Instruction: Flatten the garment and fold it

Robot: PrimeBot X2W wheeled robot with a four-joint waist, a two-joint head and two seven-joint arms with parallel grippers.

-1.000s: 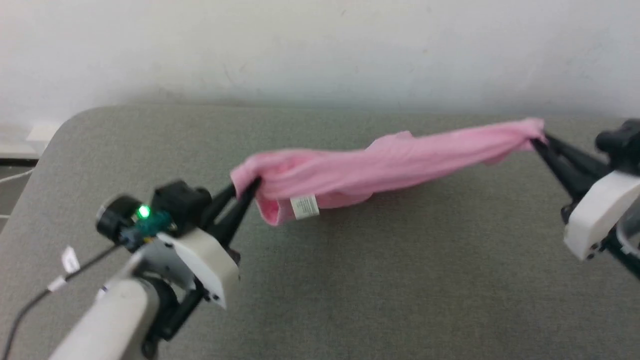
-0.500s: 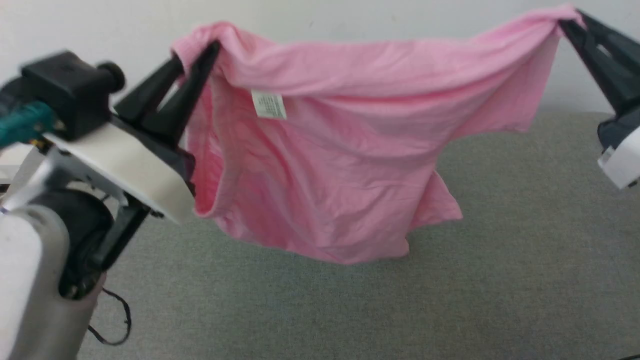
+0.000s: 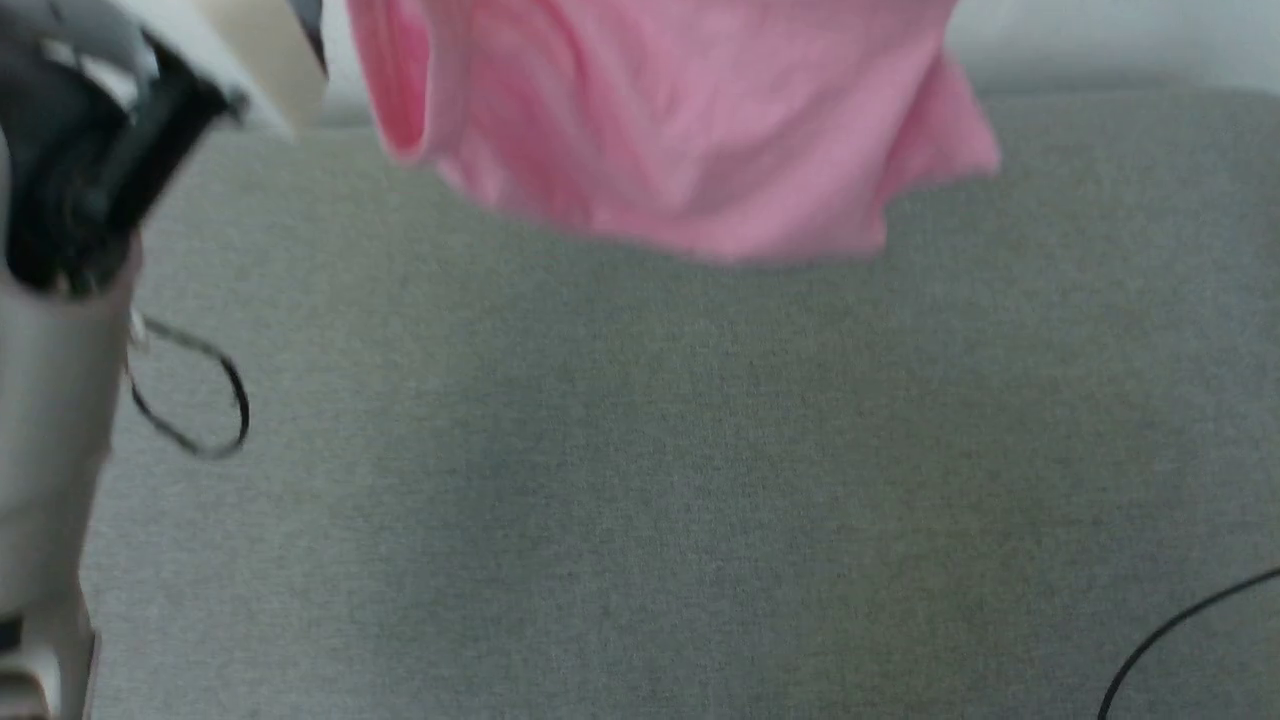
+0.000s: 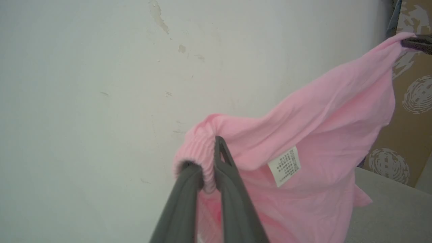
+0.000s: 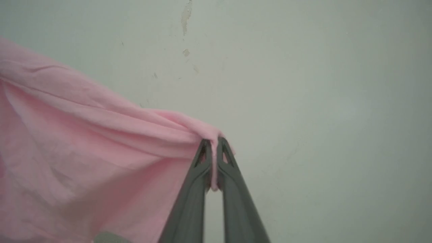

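Note:
The garment (image 3: 680, 130), light pink shorts, hangs in the air above the grey surface (image 3: 650, 480); its lower hems dangle at the top of the head view. In the left wrist view my left gripper (image 4: 207, 158) is shut on the gathered waistband of the garment (image 4: 320, 118), with the white care label (image 4: 285, 165) just to its right. In the right wrist view my right gripper (image 5: 212, 145) is shut on the other corner of the garment (image 5: 84, 145), which stretches away to the left. The right gripper's dark tip (image 4: 416, 42) shows at the far corner in the left wrist view.
My left forearm (image 3: 50, 400) and a loose black cable loop (image 3: 190, 390) stand at the head view's left. Another cable (image 3: 1170, 630) crosses the lower right. A pale wall (image 4: 101, 84) rises behind, and a patterned cardboard box (image 4: 411, 101) stands at the right.
Both grippers have lifted the garment from a taut low stretch to high in the air, so it now hangs open. The grips on both corners have held.

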